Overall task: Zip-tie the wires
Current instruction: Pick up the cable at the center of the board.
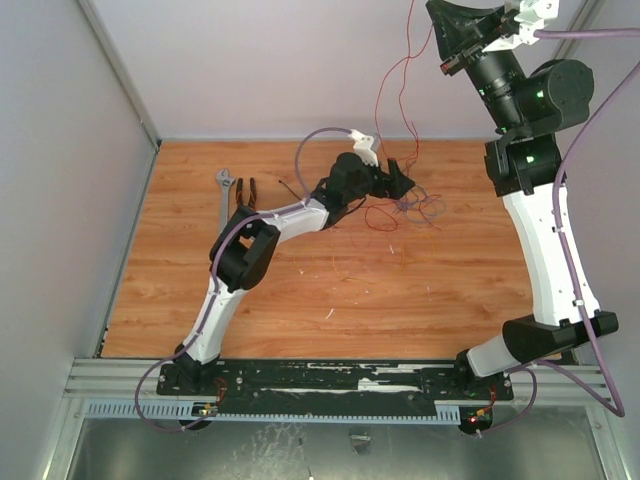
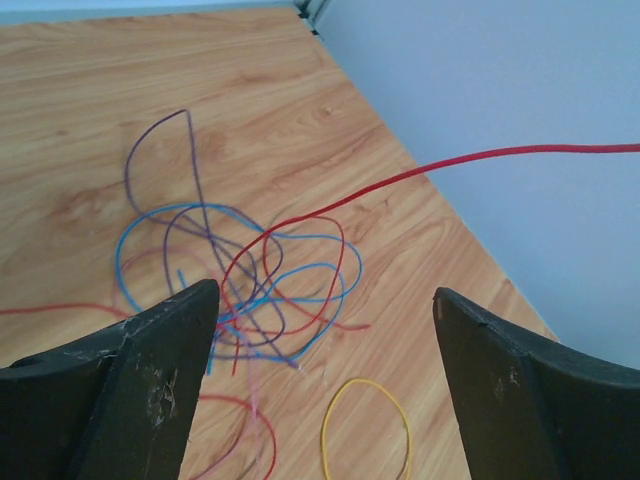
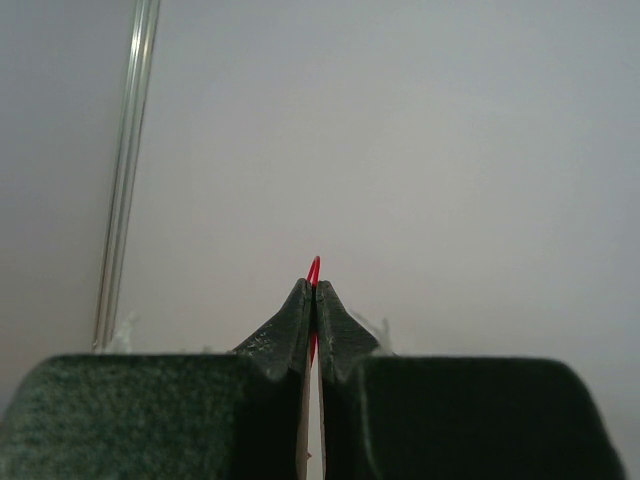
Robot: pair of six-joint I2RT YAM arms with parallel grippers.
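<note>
top cam | loose tangle of thin red, maroon and purple wires [image 1: 405, 208] seen on wooden tabletop [image 1: 330, 290], centre-rear | black left gripper [image 1: 402, 180] held low, just beside tangle | thin red strands strung upward toward raised right arm [image 1: 530, 110] | grey adjustable wrench [image 1: 227, 195] and dark-handled pliers [image 1: 250, 190] laid side by side, left-rear

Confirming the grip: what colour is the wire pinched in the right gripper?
Red wire, clearest in the right wrist view.

The wires [image 1: 403, 206] run out past the overhead view's top edge, only a red tip shows between the right gripper's [image 3: 315, 296] pressed fingers, and the left gripper's [image 2: 325, 300] fingers, cut off below, cover the tangle's near edge.
</note>
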